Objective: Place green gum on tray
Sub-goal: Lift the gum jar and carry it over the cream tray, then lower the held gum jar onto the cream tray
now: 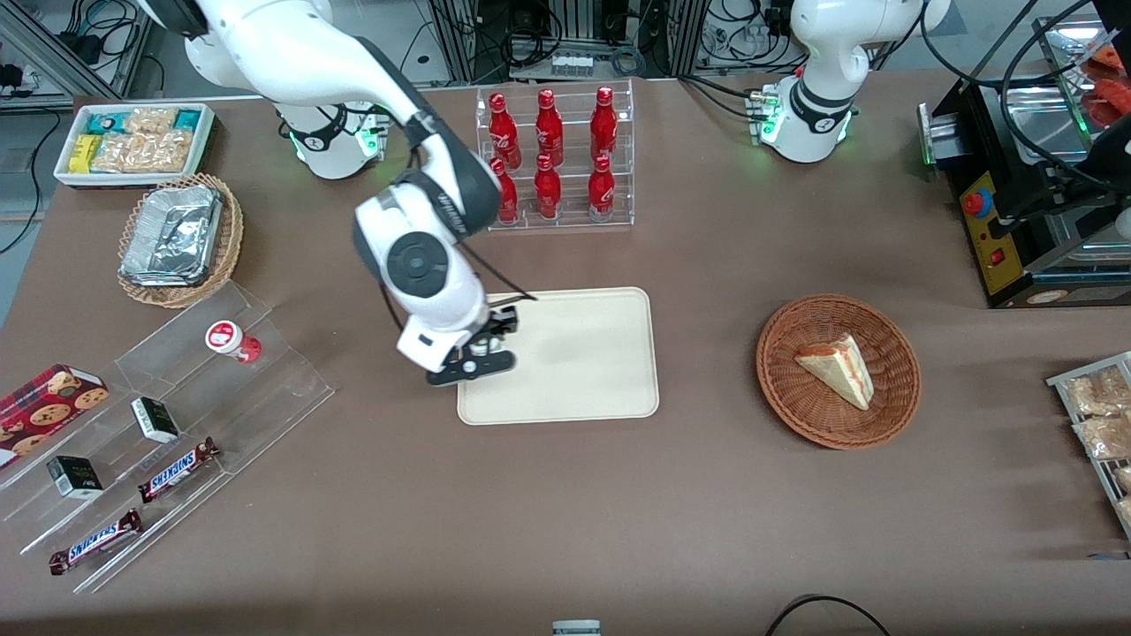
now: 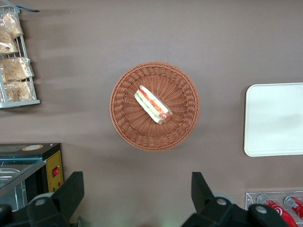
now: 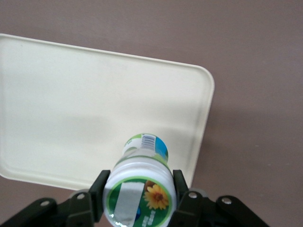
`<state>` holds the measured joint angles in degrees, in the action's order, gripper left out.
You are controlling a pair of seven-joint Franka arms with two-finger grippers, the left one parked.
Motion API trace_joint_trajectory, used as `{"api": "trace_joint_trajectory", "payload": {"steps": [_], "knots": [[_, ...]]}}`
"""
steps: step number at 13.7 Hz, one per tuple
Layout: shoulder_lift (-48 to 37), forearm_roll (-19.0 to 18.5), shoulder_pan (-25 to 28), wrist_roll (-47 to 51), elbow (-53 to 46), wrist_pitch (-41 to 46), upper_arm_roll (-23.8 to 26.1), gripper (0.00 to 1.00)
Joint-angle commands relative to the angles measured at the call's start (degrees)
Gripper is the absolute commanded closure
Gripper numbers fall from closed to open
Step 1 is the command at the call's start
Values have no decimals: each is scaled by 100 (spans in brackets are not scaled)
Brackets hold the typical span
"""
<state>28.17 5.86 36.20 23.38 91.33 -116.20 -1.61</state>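
My right gripper (image 3: 138,190) is shut on the green gum (image 3: 140,182), a small white bottle with a green-and-white flower lid and a teal-edged body. Both fingers press on the lid's sides. The bottle hangs over the cream tray (image 3: 71,104), above the corner by its rim. In the front view the gripper (image 1: 473,360) is over the tray's (image 1: 574,353) edge toward the working arm's end, and the bottle is hidden by the hand.
A like bottle with a red lid (image 1: 231,340) lies on the clear acrylic steps with Snickers bars (image 1: 177,470). A rack of red cola bottles (image 1: 552,159) stands farther from the camera than the tray. A wicker basket with a sandwich (image 1: 838,369) lies toward the parked arm's end.
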Motion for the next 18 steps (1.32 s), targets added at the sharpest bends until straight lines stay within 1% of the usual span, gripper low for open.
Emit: {"api": "trace_joint_trajectory", "payload": {"steps": [1, 3, 8, 17, 18], "knots": [[513, 91, 228, 403, -467, -314, -68, 100], [716, 91, 343, 570, -476, -762, -68, 100], [1120, 65, 484, 712, -493, -1202, -76, 100], [1428, 64, 616, 756, -493, -1379, -85, 100], [1446, 56, 607, 756, -502, -1379, -85, 95]]}}
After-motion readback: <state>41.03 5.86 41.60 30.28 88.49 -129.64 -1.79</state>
